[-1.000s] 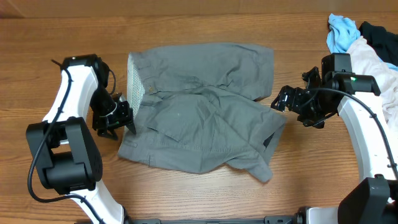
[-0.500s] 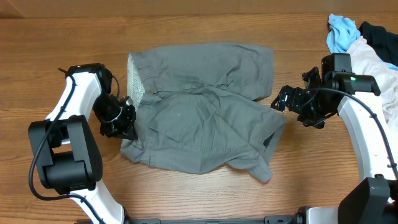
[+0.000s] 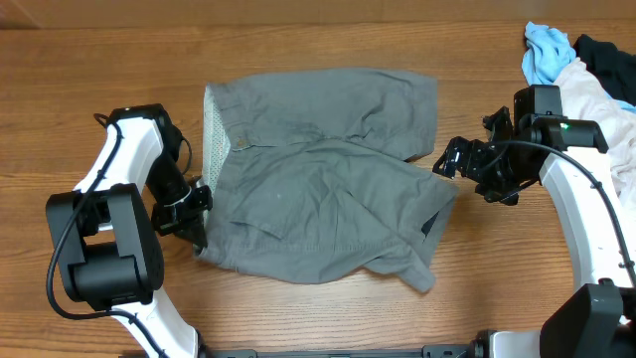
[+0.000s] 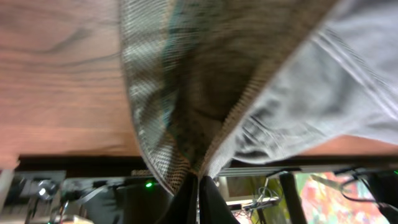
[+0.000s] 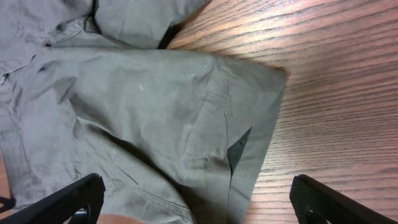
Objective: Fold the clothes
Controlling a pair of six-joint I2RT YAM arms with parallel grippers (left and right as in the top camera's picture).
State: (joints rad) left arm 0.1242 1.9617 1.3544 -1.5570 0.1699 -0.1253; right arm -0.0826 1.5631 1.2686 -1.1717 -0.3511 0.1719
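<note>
Your left hand (image 3: 192, 211) has just clamped onto the shorts (image 3: 318, 189).
It grips the waistband edge at the frame's left; your right hand (image 3: 449, 159) stands apart, so folding can probably begin.

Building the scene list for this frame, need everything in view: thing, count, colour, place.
shorts: 1, medium gray, rumpled at table centre, speckled waistband lining showing at the left
light-blue cloth: 1, light blue, far right corner
whitish-pink garment: 1, whitish pink, right edge
dark garment: 1, black, far right, cut off by the frame
table: 1, brown wood, under everything
left arm: 1, white and black, left of the shorts
right arm: 1, white and black, right of the shorts
left fingers: 2, black, shut on the shorts' waistband edge
right fingers: 2, black, open, at the shorts' right side, holding nothing
</note>
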